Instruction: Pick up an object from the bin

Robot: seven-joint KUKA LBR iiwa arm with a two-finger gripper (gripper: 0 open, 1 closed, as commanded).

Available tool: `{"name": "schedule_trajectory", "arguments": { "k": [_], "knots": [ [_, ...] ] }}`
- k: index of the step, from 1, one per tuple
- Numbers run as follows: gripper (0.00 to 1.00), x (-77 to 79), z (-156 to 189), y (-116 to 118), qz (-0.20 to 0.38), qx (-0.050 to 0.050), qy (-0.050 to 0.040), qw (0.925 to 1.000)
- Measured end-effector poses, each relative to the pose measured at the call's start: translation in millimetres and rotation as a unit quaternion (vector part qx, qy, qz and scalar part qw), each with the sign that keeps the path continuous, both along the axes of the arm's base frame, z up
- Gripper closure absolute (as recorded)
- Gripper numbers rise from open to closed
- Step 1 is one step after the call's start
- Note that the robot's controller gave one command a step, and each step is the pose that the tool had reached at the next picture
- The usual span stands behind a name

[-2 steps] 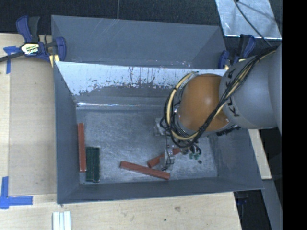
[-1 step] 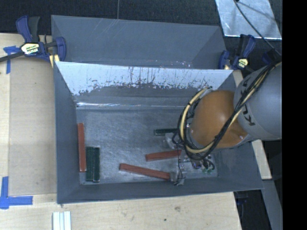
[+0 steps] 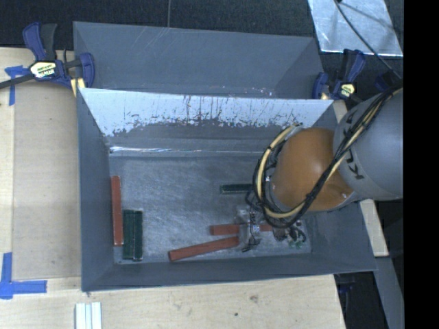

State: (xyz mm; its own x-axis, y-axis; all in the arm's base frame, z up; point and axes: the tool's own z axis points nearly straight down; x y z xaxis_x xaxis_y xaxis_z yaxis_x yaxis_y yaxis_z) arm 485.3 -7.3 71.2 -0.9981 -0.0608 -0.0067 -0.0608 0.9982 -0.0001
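The gripper [image 3: 249,237] is low in the near right part of the bin [image 3: 206,67], right at the floor, under the orange cover [image 3: 309,170] and its cables. I cannot tell whether it is open or closed; the cover and the wrist hide too much of it.

It sits at the right ends of two red-brown sticks. The short stick [image 3: 223,230] lies just to its left and seems to touch it. The long stick [image 3: 199,251] lies just nearer than the short one, with its right end also meeting the gripper. I cannot tell which of the two it is on, nor whether either is clamped.

As for progress, the pick is not done. Both sticks lie flat on the floor and nothing is lifted. My guess is that the arm is at the bottom of its reach, so closing on a stick and raising it clear of the bin are left.

The long stick's long axis runs left to right with a slight tilt. Its left end points toward the near left corner, and its right end lies a little farther back, at the gripper. The short stick lies almost straight left to right.

Farther out, a dark bar [image 3: 236,188] lies left to right a little beyond the gripper, apart from it. Well off at the left wall, a red strip [image 3: 116,211] and a green block [image 3: 132,235] lie side by side, both running near to far.
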Motion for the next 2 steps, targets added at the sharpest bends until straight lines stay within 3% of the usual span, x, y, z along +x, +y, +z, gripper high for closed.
{"name": "schedule_trajectory", "arguments": {
  "k": [1,2],
  "knots": [
    [1.00,-1.3,29,39,0.012,0.001,0.0005,0.9999],
    [1.00,9.1,166,47,0.019,0.000,-0.0025,0.9998]
  ]
}}
